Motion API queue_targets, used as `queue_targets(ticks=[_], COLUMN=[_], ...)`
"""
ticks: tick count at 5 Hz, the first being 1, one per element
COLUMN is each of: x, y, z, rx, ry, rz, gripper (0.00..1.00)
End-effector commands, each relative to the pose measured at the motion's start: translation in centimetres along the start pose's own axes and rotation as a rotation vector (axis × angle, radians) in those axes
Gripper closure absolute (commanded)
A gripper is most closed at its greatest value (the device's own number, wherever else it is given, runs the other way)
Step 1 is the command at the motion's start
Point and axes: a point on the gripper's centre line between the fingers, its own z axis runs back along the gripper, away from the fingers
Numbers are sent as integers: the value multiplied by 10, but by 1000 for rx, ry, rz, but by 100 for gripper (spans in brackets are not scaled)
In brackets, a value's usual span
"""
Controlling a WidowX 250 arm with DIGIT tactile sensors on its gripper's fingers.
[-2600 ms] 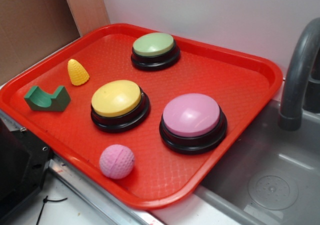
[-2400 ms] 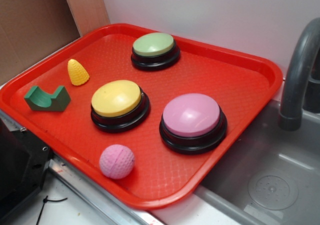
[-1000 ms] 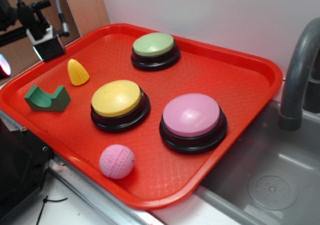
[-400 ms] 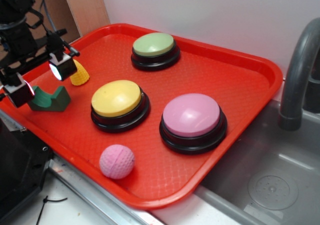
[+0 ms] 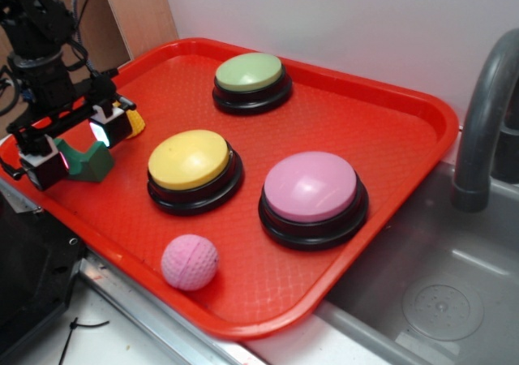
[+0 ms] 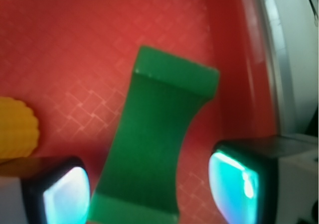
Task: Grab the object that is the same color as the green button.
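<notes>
Straddling the green block (image 6: pixel 154 144), your pincer (image 5: pixel 77 143) stood open, empty; the block looked light, rigid, best pinched across its flat sides.

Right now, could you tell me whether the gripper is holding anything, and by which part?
Nothing is held yet. The gripper is open, its jaws straddling the green block with red tray visible on both sides.
</notes>
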Motion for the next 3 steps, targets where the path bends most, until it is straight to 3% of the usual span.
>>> queue_targets(ticks=[1,2,3], x=[4,0,-3], y=[-5,-3,-2], z=[-6,-4,-3], rx=[-11,-27,-25], ry=[-17,-13,-22], rz=[14,-24,-59], gripper=[23,100,100])
